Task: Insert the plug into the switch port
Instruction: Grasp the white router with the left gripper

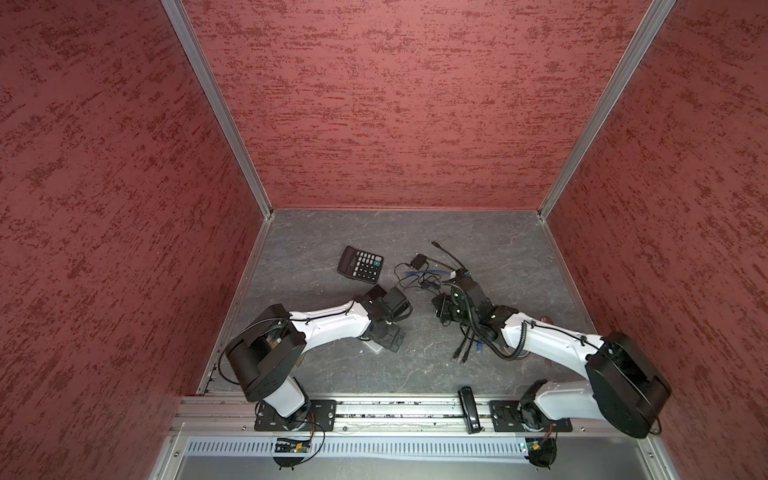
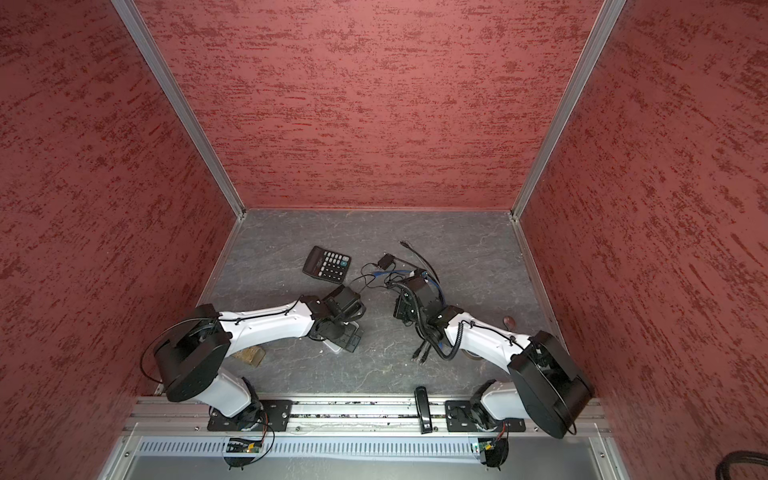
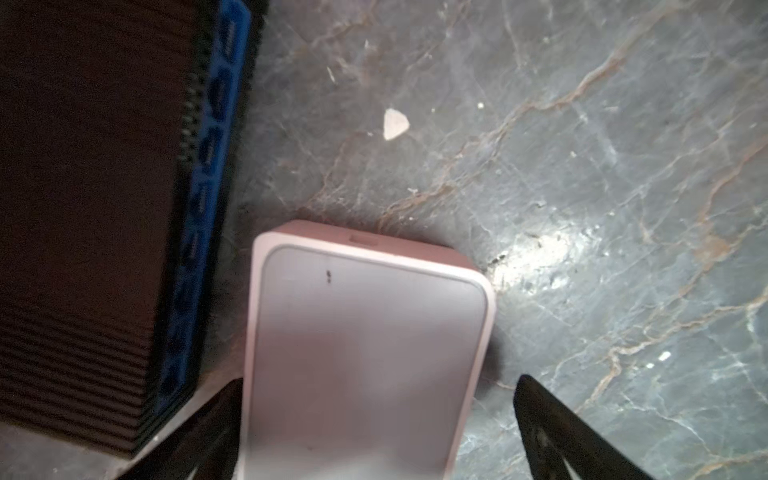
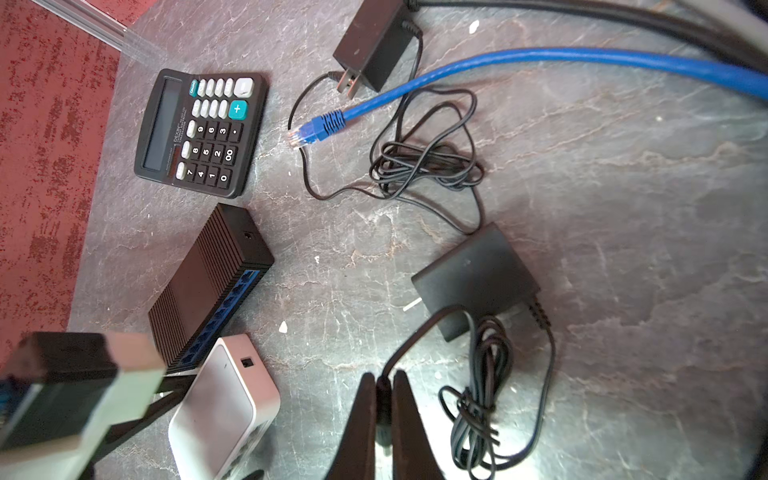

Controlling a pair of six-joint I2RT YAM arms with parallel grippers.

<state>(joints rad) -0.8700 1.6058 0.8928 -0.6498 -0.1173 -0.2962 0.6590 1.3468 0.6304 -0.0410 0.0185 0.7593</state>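
Down on the grey table [image 4: 623, 249] two white robot arms lean in towards each other over a small clutter of electronics.

The left gripper [image 3: 380, 380] is spread wide and straddles one white box [image 3: 365, 332]. One finger sits against the box's edge and the other stands clear of it, so nothing is clamped. Just beside the box lies the one black switch [image 4: 199, 291], its row of blue ports facing the box. No cable is in any port I can see.

The right gripper [image 4: 384, 376] is pinched tight on a thin black cord [image 4: 492, 357]. That cord loops away to a loose bundle beside a black adapter [image 4: 473, 278]. Whether the cord's end sits between the fingers, I cannot tell.

A second black adapter [image 4: 374, 41] lies farther off, with its own tangle of thin cord.

One blue cable [image 4: 540, 56] curves across the table. Its clear-tipped plug [image 4: 318, 128] lies flat on the table between the far adapter and the one calculator [image 4: 199, 133]. The plug is free of both grippers and apart from the switch.

In both top views the calculator [image 1: 360, 264] sits beyond the left arm's wrist.
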